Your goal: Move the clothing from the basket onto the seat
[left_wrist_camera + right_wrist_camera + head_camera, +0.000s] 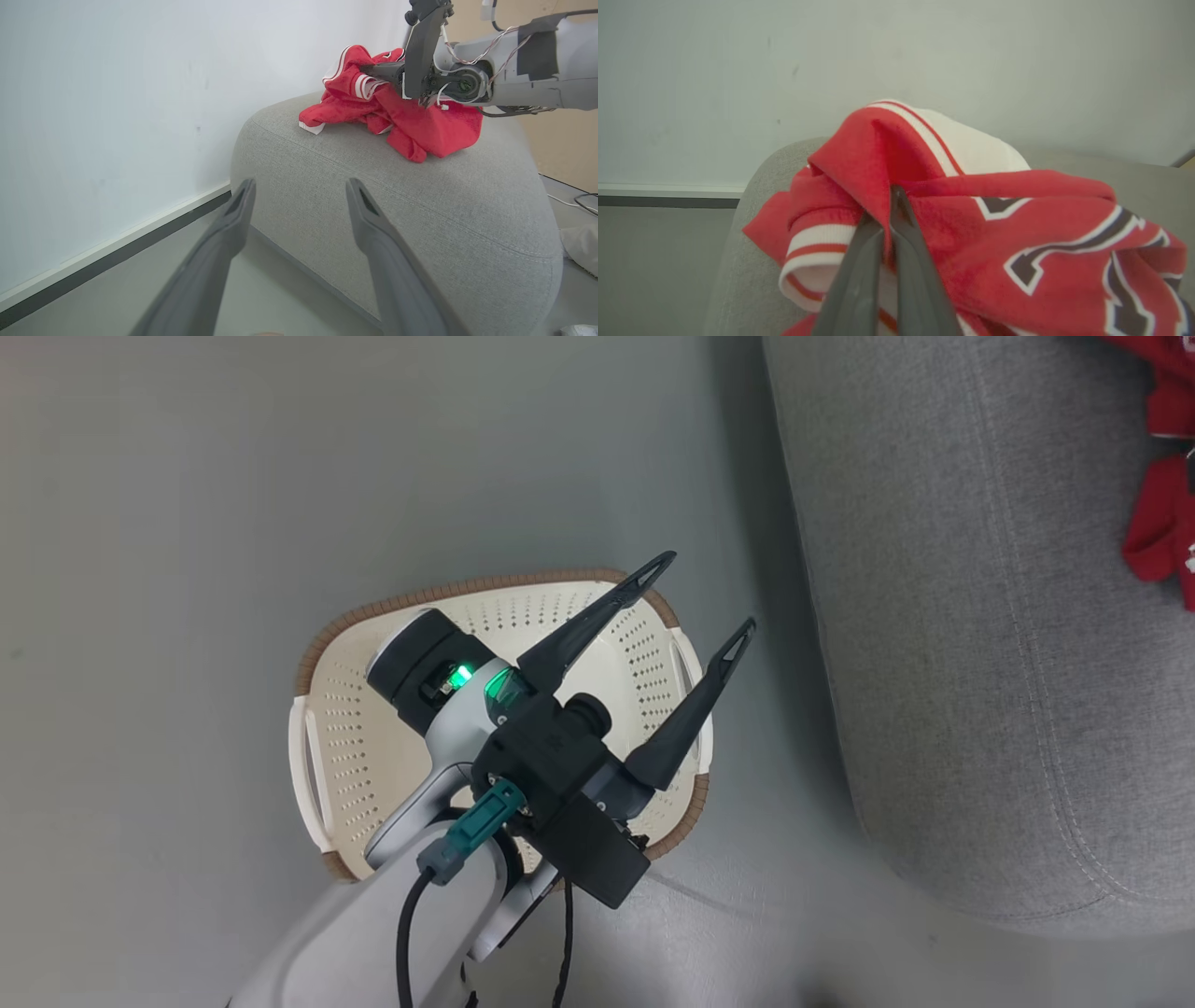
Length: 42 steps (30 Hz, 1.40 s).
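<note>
The right tool (887,207) was clamped on the red clothing (994,219), heaped on the grey seat (742,289). The left tool (707,592) hung spread wide over the basket (347,747), with the clothing at its three o'clock in the head view.

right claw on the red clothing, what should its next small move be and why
Probably open the right claw and let go. It is shut on a fold of the clothing, and the clothing already lies heaped on the seat, so the drop looks done. The visible part of the basket holds no clothing.
</note>
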{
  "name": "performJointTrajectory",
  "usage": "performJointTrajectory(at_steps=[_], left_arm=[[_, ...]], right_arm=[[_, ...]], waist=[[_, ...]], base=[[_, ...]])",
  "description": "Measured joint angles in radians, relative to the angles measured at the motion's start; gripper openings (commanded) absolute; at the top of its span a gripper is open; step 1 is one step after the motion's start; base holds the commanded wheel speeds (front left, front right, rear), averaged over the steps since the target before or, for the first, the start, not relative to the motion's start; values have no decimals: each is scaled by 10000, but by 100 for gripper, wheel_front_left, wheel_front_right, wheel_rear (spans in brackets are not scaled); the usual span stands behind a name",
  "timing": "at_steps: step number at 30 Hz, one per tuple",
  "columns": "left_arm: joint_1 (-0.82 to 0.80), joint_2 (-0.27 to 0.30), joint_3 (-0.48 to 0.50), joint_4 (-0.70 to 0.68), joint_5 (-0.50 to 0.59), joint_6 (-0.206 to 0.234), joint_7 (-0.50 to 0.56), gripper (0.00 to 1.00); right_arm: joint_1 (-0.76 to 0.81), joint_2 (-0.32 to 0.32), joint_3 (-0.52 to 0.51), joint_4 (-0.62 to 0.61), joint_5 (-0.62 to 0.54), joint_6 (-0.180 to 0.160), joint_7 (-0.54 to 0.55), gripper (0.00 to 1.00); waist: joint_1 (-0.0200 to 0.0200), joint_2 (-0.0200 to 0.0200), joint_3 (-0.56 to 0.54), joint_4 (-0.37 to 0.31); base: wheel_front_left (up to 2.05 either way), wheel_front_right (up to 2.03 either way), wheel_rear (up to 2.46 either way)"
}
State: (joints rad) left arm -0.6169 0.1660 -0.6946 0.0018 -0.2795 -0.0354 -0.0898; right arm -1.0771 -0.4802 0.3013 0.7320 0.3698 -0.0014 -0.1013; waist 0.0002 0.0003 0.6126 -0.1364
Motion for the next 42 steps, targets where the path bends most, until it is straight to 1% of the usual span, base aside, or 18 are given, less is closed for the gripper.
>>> performJointTrajectory(at_steps=[4,5,6,7,8,9,10,11,14,18,21,27,33,36,42], left_arm=[[-7,107,-10,146,17,-10,0,100],[-8,119,-17,165,31,-13,0,100],[-9,123,-25,192,56,-15,-2,100],[-11,125,-29,215,100,-46,-2,100],[-15,125,-38,257,104,-88,-4,100],[-15,127,-46,307,104,-90,-13,100],[-15,132,-42,364,104,-90,-15,100],[-15,146,-38,433,104,-90,-25,100],[-12,182,-25,560,100,-90,-102,100],[35,192,42,857,73,-88,-234,100],[112,186,142,1089,-125,-86,-393,100],[305,17,314,1651,-345,-69,-681,100],[544,-109,679,2230,-518,196,-926,100],[708,-148,917,2479,-849,303,-1045,100],[1264,-111,1423,2932,-1116,616,-1243,100]], right_arm=[[-123,224,96,587,-8,6,-343,1],[-182,267,117,696,-10,13,-422,12],[-215,305,136,784,-13,13,-497,33],[-222,345,153,863,-25,15,-564,45],[-222,393,169,955,-29,17,-625,75],[-222,456,184,1039,-27,25,-708,100],[-222,525,213,1127,-29,38,-782,100],[-222,581,261,1204,-33,136,-865,100],[-222,675,343,1271,-54,209,-988,100],[-218,859,560,1448,-117,454,-1175,100],[-215,1055,694,1534,-213,550,-1287,100],[-59,1275,945,1670,-451,635,-1386,100],[582,1659,1089,1664,-449,688,-1469,100],[978,1835,1072,1655,-433,688,-1473,100],[2102,2184,1022,1450,-274,677,-1480,100]], waist=[[0,0,240,-151],[0,-1,245,-202],[-1,-1,244,-252],[-2,-1,238,-298],[-2,-2,225,-342],[-2,-2,205,-380],[-1,-1,175,-413],[-1,-2,136,-445],[-2,-2,40,-505],[-2,-2,-222,-627],[-3,-2,-476,-721],[-3,-3,-1149,-887],[-3,-3,-1959,-989],[-3,-3,-2384,-1005],[-4,-5,-3251,-934]], base=[[0,0,0],[0,0,0],[0,0,0],[0,0,0],[0,0,0],[0,0,0],[0,0,0],[0,0,0],[0,0,0],[0,0,0],[0,0,0],[0,0,0],[0,0,0],[0,0,0],[0,0,0]])
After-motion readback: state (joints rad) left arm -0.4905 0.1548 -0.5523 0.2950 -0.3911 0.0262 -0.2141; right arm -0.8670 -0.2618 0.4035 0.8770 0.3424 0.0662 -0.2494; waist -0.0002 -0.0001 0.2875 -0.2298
